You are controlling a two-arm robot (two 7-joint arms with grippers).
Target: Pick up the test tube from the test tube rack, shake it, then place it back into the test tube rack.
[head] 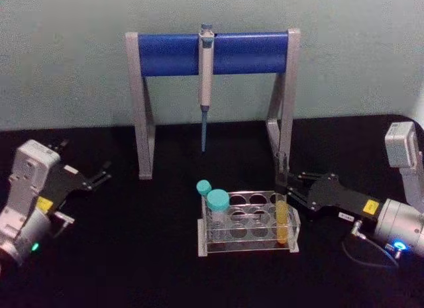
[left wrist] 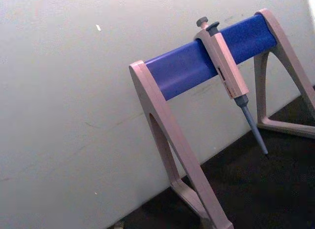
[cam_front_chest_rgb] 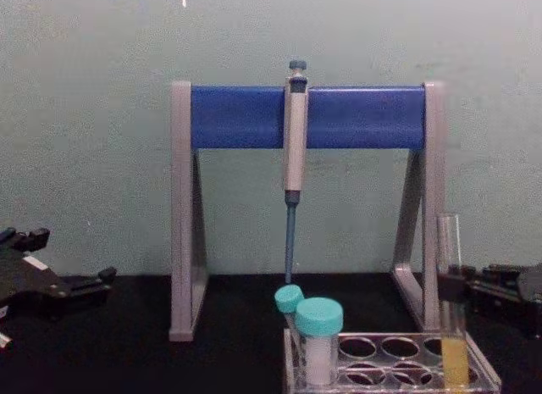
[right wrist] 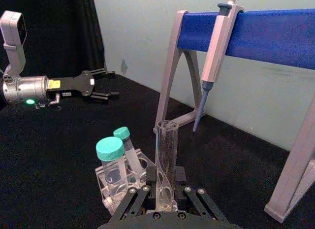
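Observation:
The test tube (head: 282, 223), a long clear glass tube with yellow-orange liquid in its lower part, stands upright in the right end of the clear test tube rack (head: 245, 223). My right gripper (head: 286, 187) reaches in from the right at the tube's upper part, one finger on each side and closed on the glass. In the right wrist view the test tube (right wrist: 166, 155) rises between my right gripper (right wrist: 166, 192). From the chest, the test tube (cam_front_chest_rgb: 450, 343) sits in the rack (cam_front_chest_rgb: 398, 353), crossed by my right gripper (cam_front_chest_rgb: 450, 285). My left gripper (head: 101, 175) rests open at far left.
Two teal-capped tubes (head: 216, 205) stand in the rack's left end. Behind the rack is a tall grey-and-blue pipette stand (head: 212, 53) with a grey-blue pipette (head: 205, 89) hanging from its bar; its right leg (head: 285, 109) is just behind my right gripper.

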